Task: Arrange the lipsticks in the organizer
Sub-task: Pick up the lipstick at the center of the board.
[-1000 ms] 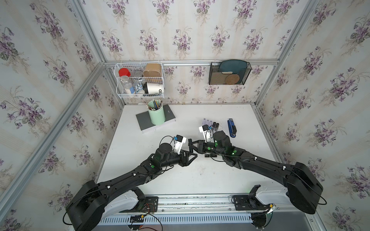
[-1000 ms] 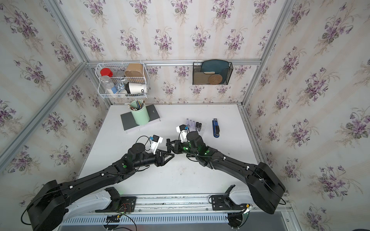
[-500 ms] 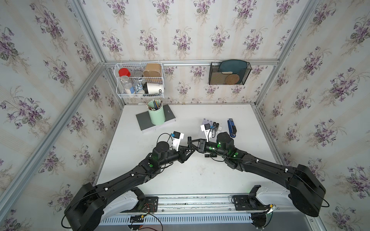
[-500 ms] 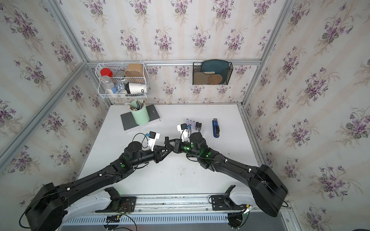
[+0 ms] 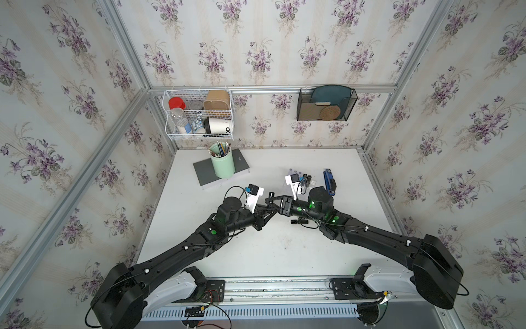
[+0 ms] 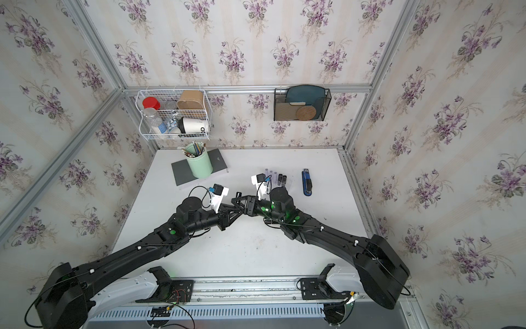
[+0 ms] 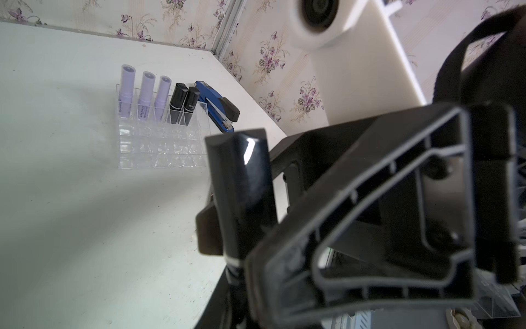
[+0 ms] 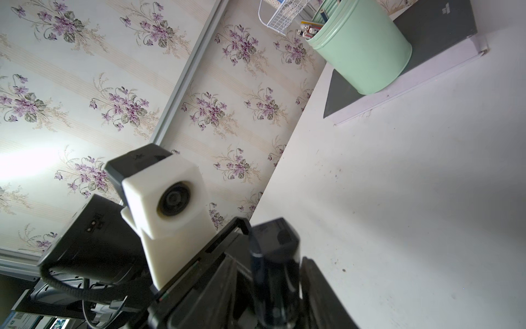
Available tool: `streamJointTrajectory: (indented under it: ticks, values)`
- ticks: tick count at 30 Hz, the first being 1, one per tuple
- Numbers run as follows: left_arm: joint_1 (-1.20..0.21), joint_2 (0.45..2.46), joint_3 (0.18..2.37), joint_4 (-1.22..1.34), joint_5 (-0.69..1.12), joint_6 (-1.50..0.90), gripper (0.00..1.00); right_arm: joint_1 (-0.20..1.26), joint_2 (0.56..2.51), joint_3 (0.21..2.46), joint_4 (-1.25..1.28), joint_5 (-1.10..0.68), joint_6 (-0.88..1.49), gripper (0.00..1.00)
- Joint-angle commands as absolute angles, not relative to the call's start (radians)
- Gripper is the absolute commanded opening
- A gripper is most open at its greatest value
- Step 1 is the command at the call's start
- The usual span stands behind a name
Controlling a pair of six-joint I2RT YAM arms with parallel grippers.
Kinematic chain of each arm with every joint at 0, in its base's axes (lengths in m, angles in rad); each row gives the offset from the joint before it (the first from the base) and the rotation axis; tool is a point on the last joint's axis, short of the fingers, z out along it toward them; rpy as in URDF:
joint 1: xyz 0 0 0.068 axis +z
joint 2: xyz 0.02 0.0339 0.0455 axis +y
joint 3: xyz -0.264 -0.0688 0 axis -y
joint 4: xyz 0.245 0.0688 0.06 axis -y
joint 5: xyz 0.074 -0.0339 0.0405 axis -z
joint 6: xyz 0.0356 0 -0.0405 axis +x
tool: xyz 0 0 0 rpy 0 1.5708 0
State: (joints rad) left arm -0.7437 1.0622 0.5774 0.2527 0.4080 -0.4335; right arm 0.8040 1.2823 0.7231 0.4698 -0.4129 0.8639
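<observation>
My two grippers meet over the middle of the table. A glossy black lipstick point(image 7: 242, 193) stands between them. My left gripper point(image 5: 269, 213) is shut on its lower end. My right gripper point(image 5: 269, 199) is open, its jaws standing a little apart on either side of the same tube point(image 8: 273, 270). The clear organizer point(image 7: 162, 148) stands at the back right and holds three lilac lipsticks point(image 7: 146, 95) and two black ones point(image 7: 177, 102) upright in its far row. One more black lipstick point(image 5: 299, 221) lies on the table beside my right arm.
A blue stapler point(image 5: 329, 181) lies just right of the organizer. The mint-green pen cup point(image 5: 222, 163) stands on a grey pad point(image 5: 205, 178) at the back left. A white wire basket point(image 5: 199, 114) and a black mesh holder point(image 5: 326, 104) hang on the back wall.
My left gripper has shut on the black lipstick that the right gripper was holding. The right jaws have just parted from it. Both grippers have risen slightly.
</observation>
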Motion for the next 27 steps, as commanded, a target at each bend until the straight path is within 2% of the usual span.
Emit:
streamJointTrajectory:
  ticks: [1, 6, 10, 19, 27]
  values:
    - [-0.742, 1.062, 0.589, 0.178, 0.376, -0.323, 0.01, 0.770, 1.267, 0.769, 0.356, -0.414, 0.862, 0.48]
    - [-0.742, 1.029, 0.587, 0.124, 0.310, -0.204, 0.00, 0.740, 1.262, 0.892, 0.081, -0.442, 0.751, 0.55]
    - [-0.743, 1.022, 0.593, 0.133, 0.304, -0.164, 0.00, 0.739, 1.308, 0.997, -0.094, -0.456, 0.666, 0.52]
    - [-0.744, 1.021, 0.608, 0.124, 0.302, -0.154, 0.00, 0.741, 1.365, 1.045, -0.104, -0.493, 0.682, 0.37]
    - [-0.746, 1.034, 0.620, 0.119, 0.286, -0.140, 0.00, 0.741, 1.396, 1.036, -0.030, -0.549, 0.760, 0.35]
